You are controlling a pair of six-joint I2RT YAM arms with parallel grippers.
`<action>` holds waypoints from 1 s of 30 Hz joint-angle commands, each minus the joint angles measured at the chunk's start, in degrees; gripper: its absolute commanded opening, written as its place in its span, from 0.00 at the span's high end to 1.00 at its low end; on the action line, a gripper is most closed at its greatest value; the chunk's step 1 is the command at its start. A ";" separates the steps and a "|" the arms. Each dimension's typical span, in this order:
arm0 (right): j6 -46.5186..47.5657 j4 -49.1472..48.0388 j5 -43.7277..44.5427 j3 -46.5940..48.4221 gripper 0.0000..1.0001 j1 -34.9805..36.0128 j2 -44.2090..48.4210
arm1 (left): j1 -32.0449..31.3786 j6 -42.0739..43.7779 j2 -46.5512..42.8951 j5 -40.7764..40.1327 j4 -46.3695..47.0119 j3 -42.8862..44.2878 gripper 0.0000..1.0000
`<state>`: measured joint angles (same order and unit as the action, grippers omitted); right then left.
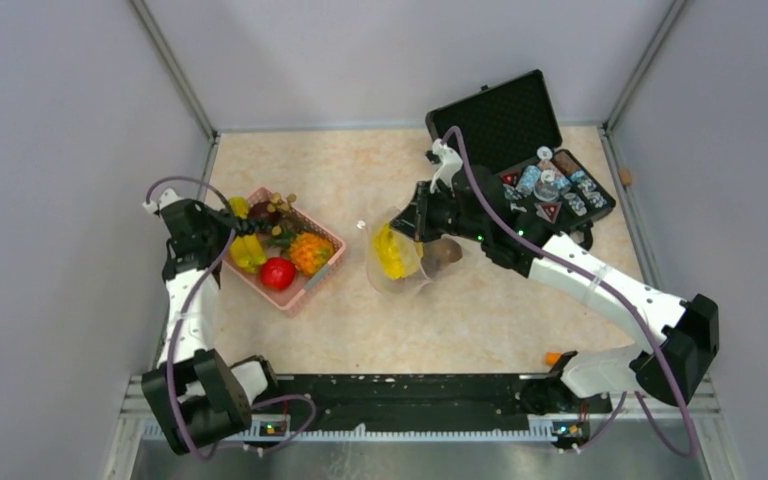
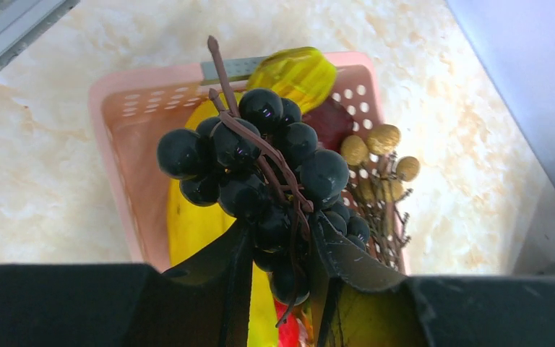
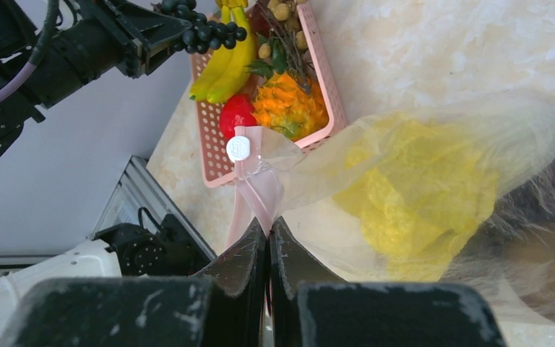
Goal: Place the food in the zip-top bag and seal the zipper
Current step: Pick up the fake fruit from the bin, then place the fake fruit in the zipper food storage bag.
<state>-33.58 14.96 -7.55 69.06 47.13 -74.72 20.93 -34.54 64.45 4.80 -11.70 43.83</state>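
the table [image 1: 360, 320] carries a black case [image 1: 505, 120] at the far right and a pink basket [image 1: 310, 286] at the left, with a banana [image 3: 220, 69] and a red fruit [image 3: 237, 112] in it. the clear bag [image 3: 433, 130] sits mid-table, a yellow piece [image 3: 419, 188] and a brown ball [image 1: 443, 254] inside. the right gripper [image 3: 269, 228] is pinched tight on the bag's pink zipper strip [image 3: 256, 188]. the left gripper [image 2: 278, 246] is clamped on a dark grape bunch [image 2: 260, 166], held over the basket.

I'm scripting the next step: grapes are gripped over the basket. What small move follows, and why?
Probably carry the grape bunch rightward toward the zip-top bag: the left hand grips it above the basket, while the right hand pinches the zipper.
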 commanded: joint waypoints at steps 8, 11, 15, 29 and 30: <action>-1.85 -3.13 6.15 0.52 1.00 0.33 0.81 | 0.17 -3.65 -9.70 20.29 1.80 2.22 1.00; -2.29 -3.03 6.69 0.95 1.00 0.34 -0.22 | -0.13 -5.17 -12.35 28.58 3.16 2.15 1.00; -2.31 -2.70 9.16 2.06 1.00 0.46 -1.95 | -0.96 -6.23 -18.04 35.65 3.29 0.61 1.00; 8.65 15.80 43.16 26.02 1.00 12.04 -18.26 | -8.47 -7.47 -27.57 51.19 5.50 2.56 1.00; 9.05 15.13 42.15 26.03 1.00 12.11 -18.13 | -10.52 -7.13 -28.23 49.99 6.33 1.79 1.00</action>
<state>-27.44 30.65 30.37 92.79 59.86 -93.67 14.70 -43.31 39.09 50.41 -8.36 43.11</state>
